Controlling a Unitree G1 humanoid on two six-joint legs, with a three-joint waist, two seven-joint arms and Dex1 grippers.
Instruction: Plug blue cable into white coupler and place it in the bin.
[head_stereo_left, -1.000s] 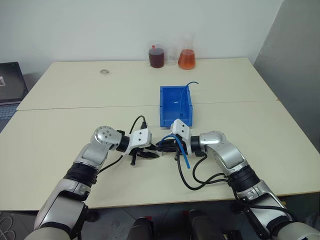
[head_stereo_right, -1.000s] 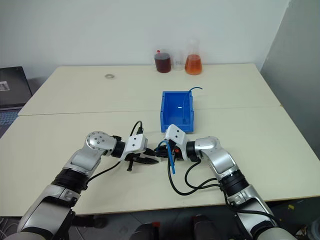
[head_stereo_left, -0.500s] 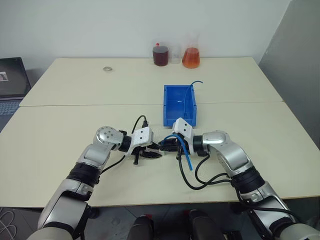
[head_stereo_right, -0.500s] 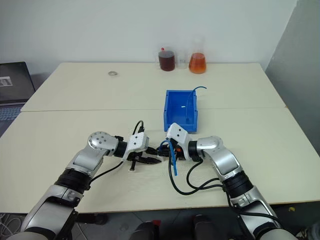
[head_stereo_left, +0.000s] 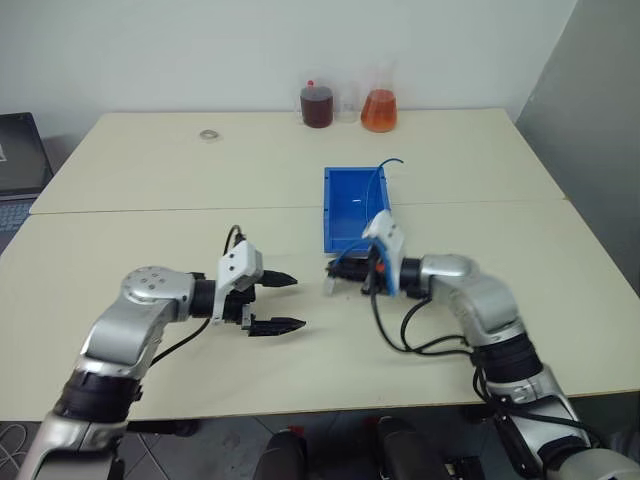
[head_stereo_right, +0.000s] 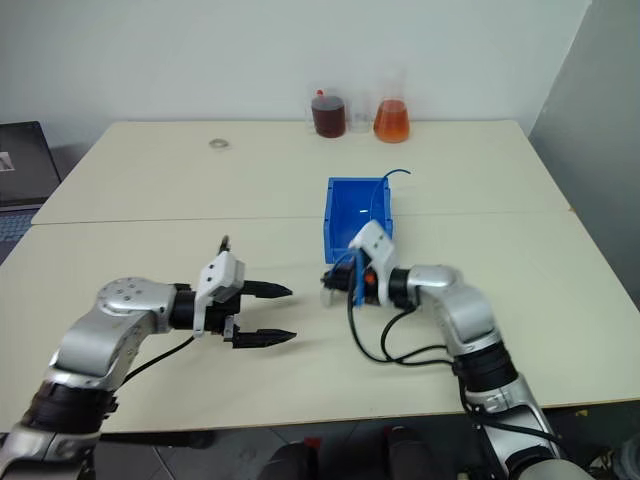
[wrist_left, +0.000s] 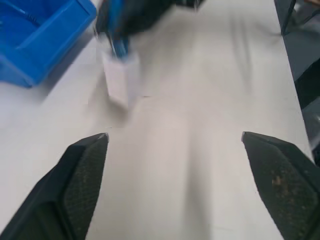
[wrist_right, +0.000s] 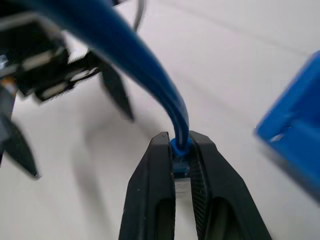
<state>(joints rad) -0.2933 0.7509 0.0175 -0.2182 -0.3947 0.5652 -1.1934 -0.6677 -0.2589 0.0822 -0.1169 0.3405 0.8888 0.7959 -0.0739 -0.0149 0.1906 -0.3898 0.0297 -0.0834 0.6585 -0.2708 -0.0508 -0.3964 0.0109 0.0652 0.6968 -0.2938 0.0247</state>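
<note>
My right gripper (wrist_right: 178, 141) is shut on the end of the blue cable (wrist_right: 135, 55), which loops back over its wrist (head_stereo_left: 378, 268). The white coupler (head_stereo_left: 328, 284) sits on the cable's plug just past the fingertips, a little above the table; it also appears in the left wrist view (wrist_left: 118, 80). It hangs just in front of the bin (head_stereo_left: 328, 212), a blue tray in mid-table. My left gripper (head_stereo_left: 296, 302) stands wide open with nothing between its fingers, a short way to the left of the coupler.
A second thin blue cord (head_stereo_left: 384, 170) sticks up out of the bin. Two flasks, one dark red (head_stereo_left: 316, 106) and one orange (head_stereo_left: 379, 109), stand at the table's far edge. A small ring (head_stereo_left: 209, 134) lies at the back left, and a laptop (head_stereo_left: 18, 150) sits off the left side.
My left gripper has opened and drawn back to the left, away from the coupler. The right gripper has risen with the cable and coupler, towards the bin.
</note>
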